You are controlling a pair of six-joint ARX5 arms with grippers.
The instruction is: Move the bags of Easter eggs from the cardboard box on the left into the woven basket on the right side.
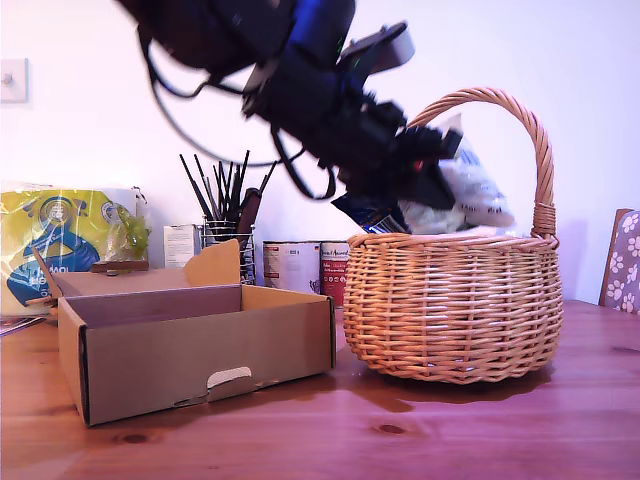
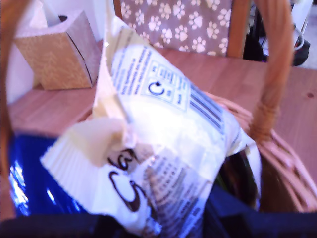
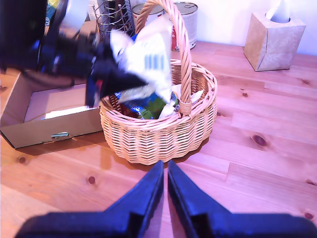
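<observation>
Whitish crinkly bag (image 1: 470, 190), light and slippery, hangs over the woven basket (image 1: 455, 305), pinched at its edge by my first tool (image 1: 425, 170).

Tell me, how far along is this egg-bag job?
Nearly finished, it seems. The cardboard box shows no bags inside, and colourful bags already lie in the woven basket. My first gripper holds a whitish bag above the basket's rim; it has yet to let go. My second gripper waits shut above the table.
</observation>
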